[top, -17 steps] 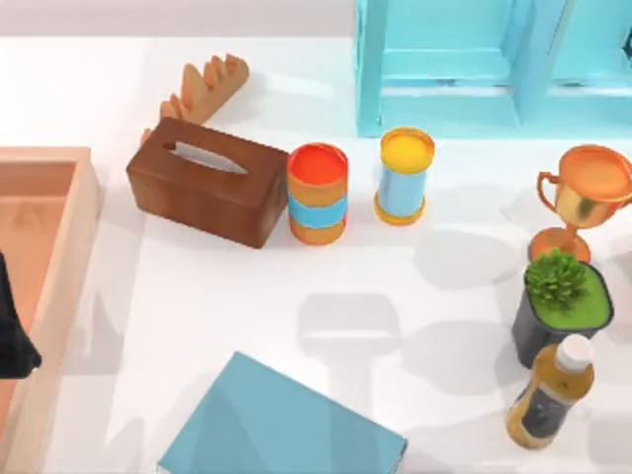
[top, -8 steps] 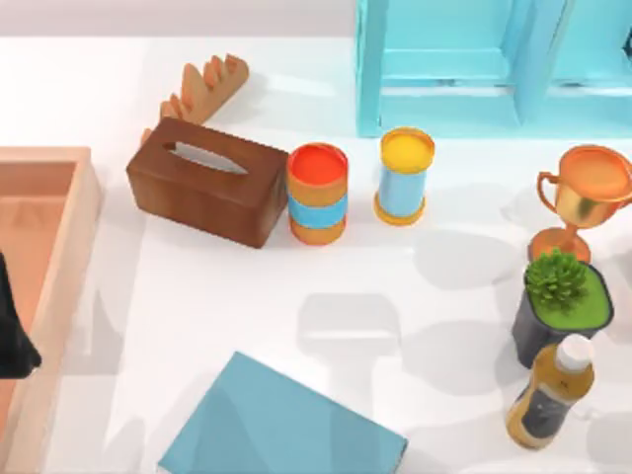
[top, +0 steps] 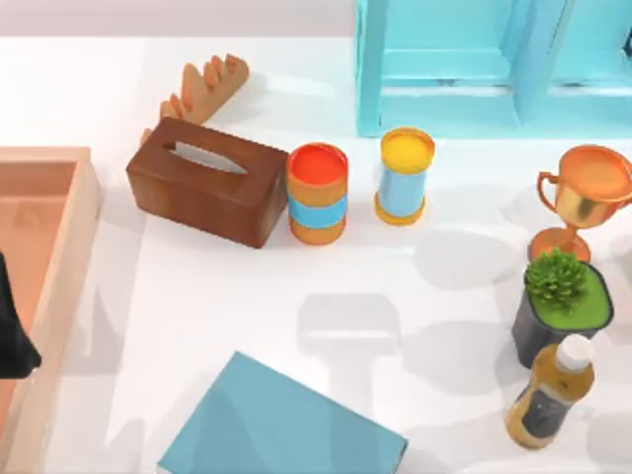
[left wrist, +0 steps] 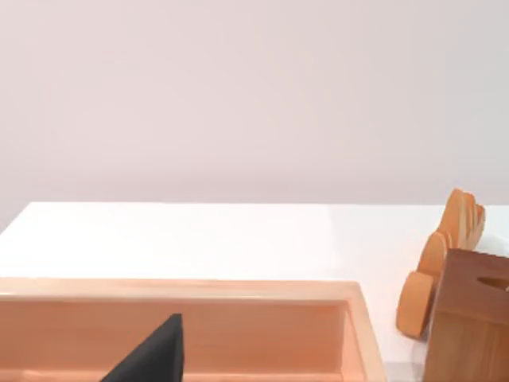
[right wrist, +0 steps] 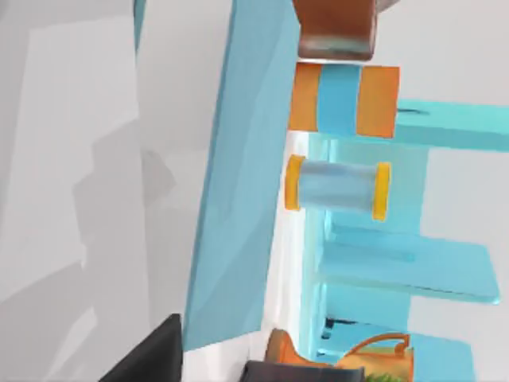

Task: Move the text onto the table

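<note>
No shift detected across the last second: text point(top: 281, 420) unmoved at the bottom centre of the top view, lying flat on the table point(top: 444, 326), one corner cut off by the lower frame edge. Also visible in the right wrist view as a long teal slab point(right wrist: 242, 175) seen nearly edge-on.

Left pincer point(top: 12, 331): dark shape at the left edge of the top view, over the wooden tray point(top: 84, 237), unchanged in position. Spread or pressed together: cannot tell. Right pincer: state cannot be told either; a dark tip sits at the lower edge of the right wrist view.

Tissue box point(top: 205, 180), striped can point(top: 317, 194), yellow-capped can point(top: 405, 176), trophy point(top: 583, 197), potted plant point(top: 561, 301) and bottle point(top: 548, 395) all unmoved.

Judgement: with the text resting on the table and well apart from both arms, placement appears complete; stillness suggests a settled end state or a pause.
</note>
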You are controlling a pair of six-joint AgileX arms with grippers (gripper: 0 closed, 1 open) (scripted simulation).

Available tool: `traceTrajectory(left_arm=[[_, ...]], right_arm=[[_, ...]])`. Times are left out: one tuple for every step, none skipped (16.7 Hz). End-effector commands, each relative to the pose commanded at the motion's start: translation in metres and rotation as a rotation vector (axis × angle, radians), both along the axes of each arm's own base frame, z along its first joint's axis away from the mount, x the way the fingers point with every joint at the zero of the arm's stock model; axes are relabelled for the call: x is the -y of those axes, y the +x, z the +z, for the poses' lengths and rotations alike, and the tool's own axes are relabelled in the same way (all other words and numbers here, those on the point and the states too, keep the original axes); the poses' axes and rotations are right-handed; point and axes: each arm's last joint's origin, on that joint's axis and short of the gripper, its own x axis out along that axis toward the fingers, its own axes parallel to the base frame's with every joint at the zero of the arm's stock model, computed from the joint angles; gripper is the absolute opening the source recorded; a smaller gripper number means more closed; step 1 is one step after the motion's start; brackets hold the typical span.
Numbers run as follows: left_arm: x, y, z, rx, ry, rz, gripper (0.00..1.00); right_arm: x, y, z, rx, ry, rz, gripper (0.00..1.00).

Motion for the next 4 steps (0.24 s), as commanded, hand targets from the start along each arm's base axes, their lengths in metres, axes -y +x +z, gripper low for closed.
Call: traceTrajectory(left_arm=[[0.0,0.0,0.0,0.0,0.0,0.0,1.0],[0.0,0.0,0.0,0.0,0.0,0.0,1.0],[0.0,0.0,0.0,0.0,0.0,0.0,1.0],[0.0,0.0,0.0,0.0,0.0,0.0,1.0]], right_arm=[[-0.001,0.001,0.0029,-0.004,0.007,-0.012,1.0],[-0.0017,0.0018,0.0047,-0.007,0.01,-0.019,1.0],[-0.0018,0.002,0.005,-0.007,0.01,-0.02,1.0],[-0.0018,0.002,0.005,-0.007,0.01,-0.02,1.0]])
